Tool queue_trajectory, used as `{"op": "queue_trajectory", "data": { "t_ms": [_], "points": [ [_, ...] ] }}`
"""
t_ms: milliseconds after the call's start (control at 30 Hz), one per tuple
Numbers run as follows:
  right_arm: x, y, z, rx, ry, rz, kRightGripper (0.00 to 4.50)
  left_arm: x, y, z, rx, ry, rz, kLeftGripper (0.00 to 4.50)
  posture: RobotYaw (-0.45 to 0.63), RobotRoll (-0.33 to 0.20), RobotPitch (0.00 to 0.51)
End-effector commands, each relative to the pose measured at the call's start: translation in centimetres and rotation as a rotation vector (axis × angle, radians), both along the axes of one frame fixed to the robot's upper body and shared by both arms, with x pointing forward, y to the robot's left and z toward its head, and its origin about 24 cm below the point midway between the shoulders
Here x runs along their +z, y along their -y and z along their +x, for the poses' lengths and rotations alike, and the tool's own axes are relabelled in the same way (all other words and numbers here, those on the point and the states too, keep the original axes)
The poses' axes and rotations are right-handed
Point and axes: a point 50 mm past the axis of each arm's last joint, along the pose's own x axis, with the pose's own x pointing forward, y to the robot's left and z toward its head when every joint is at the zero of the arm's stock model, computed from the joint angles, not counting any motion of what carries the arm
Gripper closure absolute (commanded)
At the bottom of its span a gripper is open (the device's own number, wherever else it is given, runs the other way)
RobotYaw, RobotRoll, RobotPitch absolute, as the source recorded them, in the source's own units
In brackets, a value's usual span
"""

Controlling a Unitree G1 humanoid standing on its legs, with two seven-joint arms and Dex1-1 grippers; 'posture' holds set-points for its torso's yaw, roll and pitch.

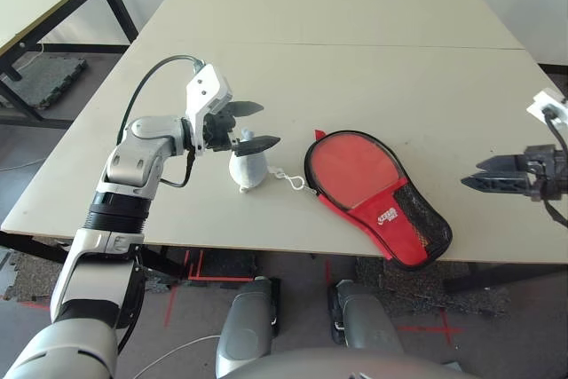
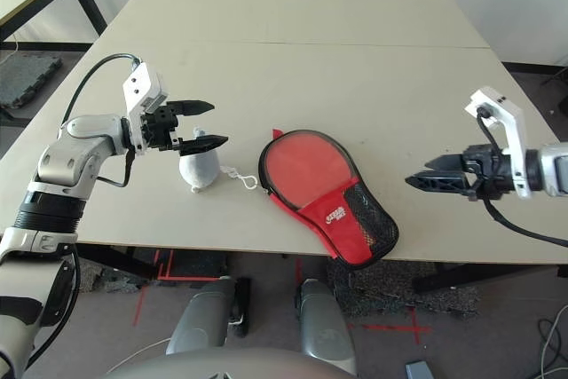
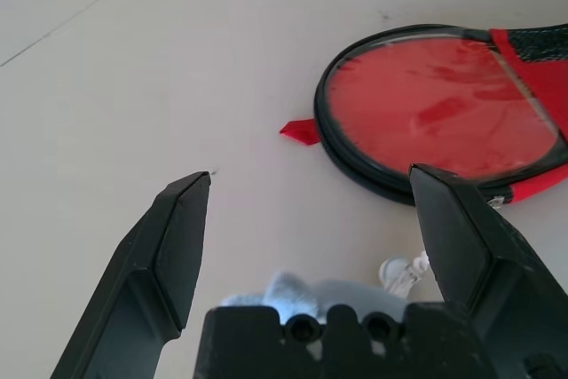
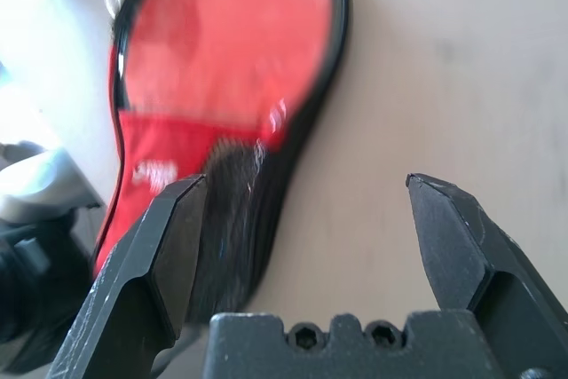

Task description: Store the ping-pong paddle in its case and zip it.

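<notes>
Lying flat on the table (image 1: 355, 33) between the two grippers, the case (image 1: 377, 198) shows its red side up, with a black mesh pocket and a white-lettered patch at the narrow end. The round part looks like a red face ringed by the black zipper rim; whether the paddle sits inside cannot be told. A small grey-white plush toy (image 1: 248, 169) on a cord lies just beside the case's round end. The left gripper (image 1: 252, 124) hovers over that toy with its fingers spread wide, holding nothing. The right gripper (image 2: 435, 175) is well off to the other side of the case, near the table's front edge, fingers parted and empty. The far half of the table is bare.
</notes>
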Motion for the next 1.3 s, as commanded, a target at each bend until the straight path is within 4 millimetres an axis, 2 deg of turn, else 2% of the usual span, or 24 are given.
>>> {"op": "queue_trajectory", "data": {
  "t_ms": [33,200,367,533,733,967,1200,1300],
  "points": [
    [-0.7,-1.7,1.3,0.052,0.095,-0.074,0.03,0.3,-0.5,-0.2,0.023,0.002,0.005,0.0,0.1,0.0,0.091],
    [-2.7,-5.9,3.3,0.16,0.175,-0.073,0.03,1.0,-1.7,-0.7,0.066,0.006,0.006,0.0,0.12,0.0,0.083],
    [-4.0,-8.1,4.6,0.207,0.202,-0.071,0.03,1.2,-2.6,-1.5,0.09,-0.008,0.018,0.0,0.14,0.0,0.078],
    [-5.2,-8.8,5.0,0.223,0.179,-0.078,0.03,0.7,-3.1,-2.5,0.097,-0.053,0.026,0.0,0.16,0.0,0.076],
    [-5.9,-8.8,4.7,0.236,0.144,-0.064,0.03,0.2,-3.4,-3.6,0.089,-0.124,0.007,0.0,0.17,0.0,0.083],
    [-6.6,-8.8,4.1,0.236,0.119,-0.063,0.03,-0.2,-2.6,-4.1,0.068,-0.169,-0.009,0.0,0.16,0.0,0.093],
    [-7.3,-8.8,3.8,0.23,0.104,-0.079,0.03,-1.7,-1.5,-4.6,0.028,-0.242,-0.004,0.0,0.16,0.0,0.096],
    [-7.5,-8.8,3.7,0.229,0.103,-0.082,0.03,-2.4,-1.3,-4.2,0.05,-0.243,0.009,0.0,0.15,0.0,0.096]
  ]
}}
